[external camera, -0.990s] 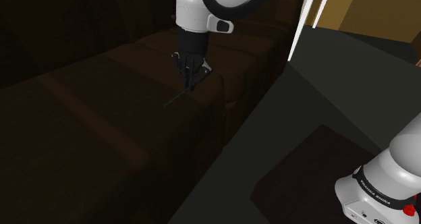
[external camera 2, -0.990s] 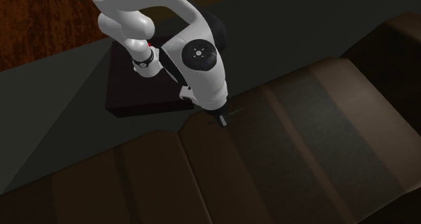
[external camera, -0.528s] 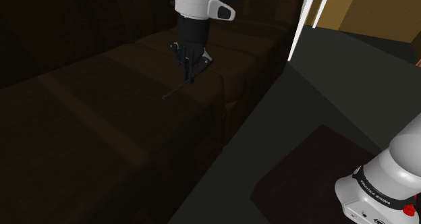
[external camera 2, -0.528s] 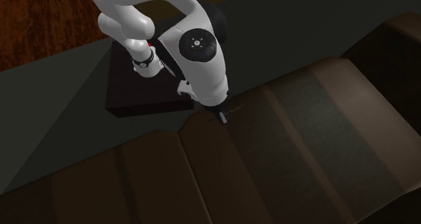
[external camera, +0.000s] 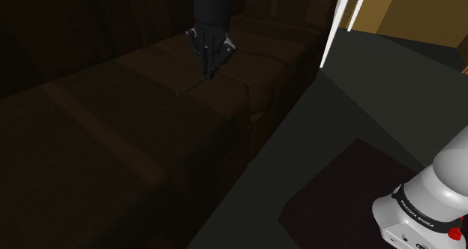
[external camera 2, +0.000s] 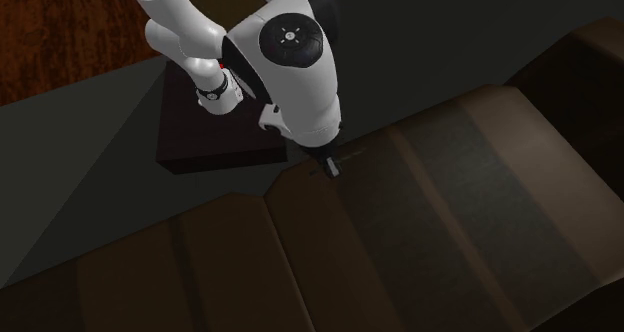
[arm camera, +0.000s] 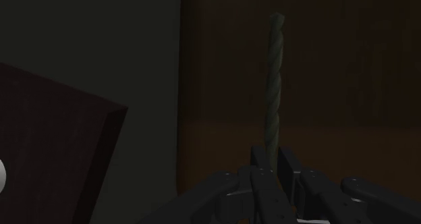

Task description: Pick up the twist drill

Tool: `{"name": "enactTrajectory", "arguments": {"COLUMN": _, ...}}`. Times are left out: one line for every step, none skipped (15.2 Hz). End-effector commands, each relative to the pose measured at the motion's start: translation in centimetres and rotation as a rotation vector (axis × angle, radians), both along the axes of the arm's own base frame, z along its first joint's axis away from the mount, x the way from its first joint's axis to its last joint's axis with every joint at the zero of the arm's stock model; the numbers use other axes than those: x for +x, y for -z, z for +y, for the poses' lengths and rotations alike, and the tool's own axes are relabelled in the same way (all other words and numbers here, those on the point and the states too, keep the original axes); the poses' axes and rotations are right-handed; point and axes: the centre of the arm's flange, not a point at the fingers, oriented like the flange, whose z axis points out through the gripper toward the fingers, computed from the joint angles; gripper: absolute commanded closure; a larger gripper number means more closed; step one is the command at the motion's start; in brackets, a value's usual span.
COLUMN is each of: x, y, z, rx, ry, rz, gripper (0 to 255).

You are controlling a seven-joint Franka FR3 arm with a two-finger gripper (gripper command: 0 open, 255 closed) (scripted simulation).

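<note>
White rounded arm (external camera 2: 312, 102), dark joints, all-black claw (external camera: 208, 70), red dot, pale lettering near base.

At the lower right of the shoulder view, a dark band (external camera: 412, 208) round the lowest segment of the white arm (external camera: 442, 181) carried small pale lettering. It appeared to read "FRANKA EMIKA", though it was barely legible. In the upper middle of the second exterior view, the round dark cap (external camera 2: 291, 38) on one joint bore a pale ring-shaped emblem of dots and no letters. Marks on that view's band were too small to read.
</note>
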Motion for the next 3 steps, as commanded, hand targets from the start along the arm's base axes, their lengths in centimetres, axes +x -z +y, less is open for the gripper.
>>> {"name": "enactTrajectory", "arguments": {"x": -0.03, "y": -1.04, "z": -0.01, "rx": 0.000, "ry": 0.000, "rz": 0.000, "gripper": 255}}
{"name": "enactTrajectory", "arguments": {"x": -0.03, "y": -1.12, "z": -0.01, "rx": 0.000, "ry": 0.000, "rz": 0.000, "gripper": 255}}
{"name": "enactTrajectory", "arguments": {"x": -0.03, "y": -1.12, "z": -0.01, "rx": 0.000, "ry": 0.000, "rz": 0.000, "gripper": 255}}
